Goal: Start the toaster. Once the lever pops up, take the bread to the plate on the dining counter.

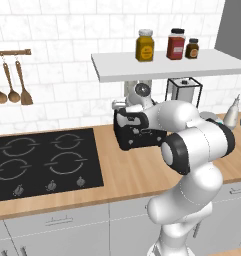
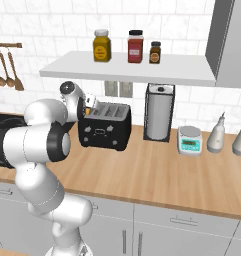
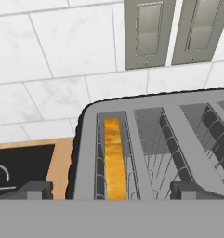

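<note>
The black toaster [image 1: 139,134] [image 2: 105,128] stands on the wood worktop against the tiled wall. From above, the toaster's silvery top [image 3: 146,139] has several slots. The bread [image 3: 114,160] sits upright deep in the left slot, its golden crust edge showing. My gripper [image 3: 111,189] [image 2: 90,111] [image 1: 126,118] hovers just above the toaster's left end, open, with one fingertip [image 3: 36,188] on each side and nothing between them. The plate and the dining counter are out of view.
A black hob [image 1: 42,160] lies left of the toaster. Above it a white shelf [image 2: 127,70] carries three jars. A paper-towel holder [image 2: 159,112], a kitchen scale [image 2: 190,140] and bottles [image 2: 217,132] stand to the right. Wall sockets [image 3: 148,30] sit behind the toaster.
</note>
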{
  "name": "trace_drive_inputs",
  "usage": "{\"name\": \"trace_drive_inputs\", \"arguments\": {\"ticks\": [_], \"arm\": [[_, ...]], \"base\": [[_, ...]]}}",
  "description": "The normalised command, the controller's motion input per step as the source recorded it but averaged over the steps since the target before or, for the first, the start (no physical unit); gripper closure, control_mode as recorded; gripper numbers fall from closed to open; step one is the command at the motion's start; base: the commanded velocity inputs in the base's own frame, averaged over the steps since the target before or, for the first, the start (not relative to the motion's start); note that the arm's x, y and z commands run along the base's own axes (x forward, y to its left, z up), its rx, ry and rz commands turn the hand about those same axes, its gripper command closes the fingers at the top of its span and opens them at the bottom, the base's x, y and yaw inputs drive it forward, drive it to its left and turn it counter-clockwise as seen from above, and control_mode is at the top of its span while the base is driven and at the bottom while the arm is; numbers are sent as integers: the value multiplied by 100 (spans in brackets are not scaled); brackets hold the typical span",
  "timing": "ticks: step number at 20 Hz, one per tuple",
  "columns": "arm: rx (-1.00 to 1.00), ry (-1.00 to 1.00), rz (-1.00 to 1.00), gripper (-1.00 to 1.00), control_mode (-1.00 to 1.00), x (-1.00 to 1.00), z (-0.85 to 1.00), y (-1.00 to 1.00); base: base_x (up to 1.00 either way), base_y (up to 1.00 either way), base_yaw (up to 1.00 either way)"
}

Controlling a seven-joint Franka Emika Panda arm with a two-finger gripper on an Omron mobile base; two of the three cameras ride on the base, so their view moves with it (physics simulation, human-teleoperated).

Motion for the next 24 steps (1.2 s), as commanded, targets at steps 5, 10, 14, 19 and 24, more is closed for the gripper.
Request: {"name": "trace_drive_inputs", "arguments": {"ticks": [5,10,14,19,24], "arm": [[0,0,0,-100,-100,0,0,0],[0,0,0,-100,-100,0,0,0],[0,0,0,-100,-100,0,0,0],[0,0,0,-100,-100,0,0,0],[0,0,0,-100,-100,0,0,0]], "base": [[0,0,0],[0,0,0],[0,0,0],[0,0,0],[0,0,0]]}}
